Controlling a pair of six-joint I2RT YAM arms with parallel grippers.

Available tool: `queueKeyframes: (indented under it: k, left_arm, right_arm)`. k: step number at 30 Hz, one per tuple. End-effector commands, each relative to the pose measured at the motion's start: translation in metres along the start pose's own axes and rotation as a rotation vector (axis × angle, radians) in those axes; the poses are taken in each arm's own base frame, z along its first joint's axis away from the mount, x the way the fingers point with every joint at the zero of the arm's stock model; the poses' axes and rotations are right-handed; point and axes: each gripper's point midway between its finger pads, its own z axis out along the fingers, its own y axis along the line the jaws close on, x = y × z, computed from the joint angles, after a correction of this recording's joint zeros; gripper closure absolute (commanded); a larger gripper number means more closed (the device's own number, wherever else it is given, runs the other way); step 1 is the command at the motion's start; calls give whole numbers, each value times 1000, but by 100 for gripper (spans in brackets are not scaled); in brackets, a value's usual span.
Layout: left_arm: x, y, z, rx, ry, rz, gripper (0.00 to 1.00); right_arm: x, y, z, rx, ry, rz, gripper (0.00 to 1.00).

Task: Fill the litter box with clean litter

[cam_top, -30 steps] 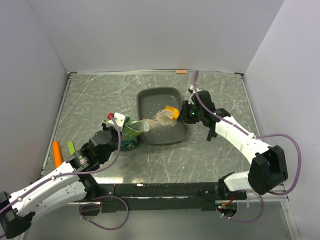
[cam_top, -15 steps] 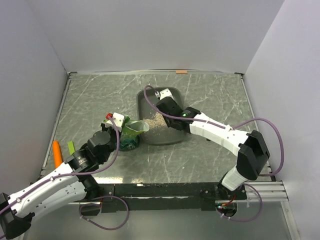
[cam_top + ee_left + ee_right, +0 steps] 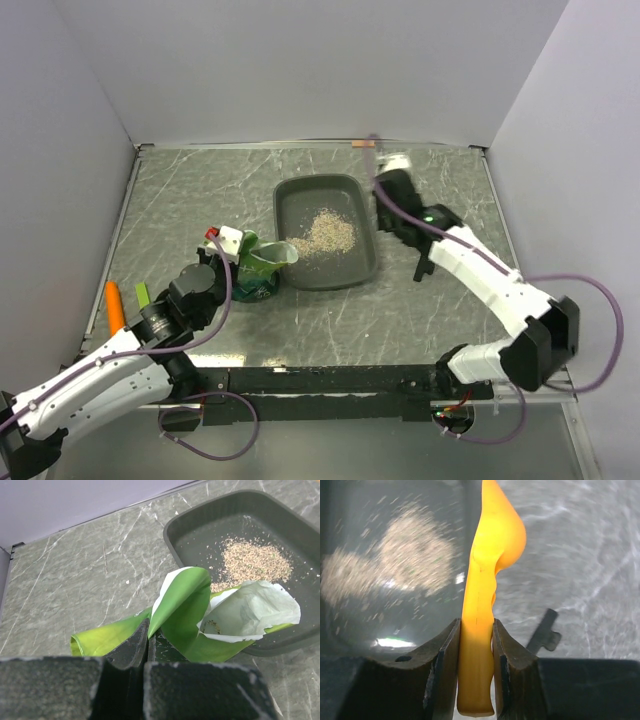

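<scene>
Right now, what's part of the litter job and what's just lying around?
Job:
- litter box
- litter piled in it
- green bag, left gripper shut on it
- orange scoop, right gripper shut on it

Lying about:
- orange stick, far left
- green strip beside it
- black clip, right of the box

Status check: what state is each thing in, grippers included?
litter box: upright, floor mostly bare
clean litter: small loose pile in the box
green bag: tipped, mouth open at box rim
orange scoop: clamped, held edge-on
left gripper: shut on green bag
right gripper: shut on orange scoop
</scene>
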Motion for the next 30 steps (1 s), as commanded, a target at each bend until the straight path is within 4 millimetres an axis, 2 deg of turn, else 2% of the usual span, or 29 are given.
queueKeyframes:
  k: [1,2,3,4,7,11,17,20,21,22,24,30]
  left_arm:
    - [-14,14,-5,-54,-29,-26,99]
    - [-14,15,-5,-57,-27,-25,99]
    - [-13,16,-5,-59,-26,-23,99]
    - [-15,16,-6,-62,-29,-27,99]
    - [-15,19,-7,-76,-29,-29,99]
    - [-15,22,-8,-82,-36,-32,99]
    - [-15,24,-9,-90,-42,-35,99]
    - [-15,24,-9,-95,-40,-33,99]
    - [-14,24,-9,-93,-39,-32,99]
    - [-14,23,-9,-90,-39,-30,99]
    - [-14,24,-9,-93,-39,-30,99]
    - [-13,24,-9,-95,-39,-29,99]
  right_arm:
    - [16,-41,15,-16,20,220,100]
    - [29,-44,22,-19,46,234,100]
    - [31,-39,27,-59,52,252,100]
    - [41,-44,37,-51,85,265,100]
    - [53,-40,55,-75,126,284,100]
    - [63,-55,76,-46,161,326,100]
    - [82,-66,103,-2,230,379,100]
    - [95,-70,117,17,288,393,73]
    - [97,-72,120,22,299,402,59]
    - [100,-72,124,23,313,404,54]
    - [104,-74,126,33,328,405,47]
    - [95,-79,116,58,298,388,39]
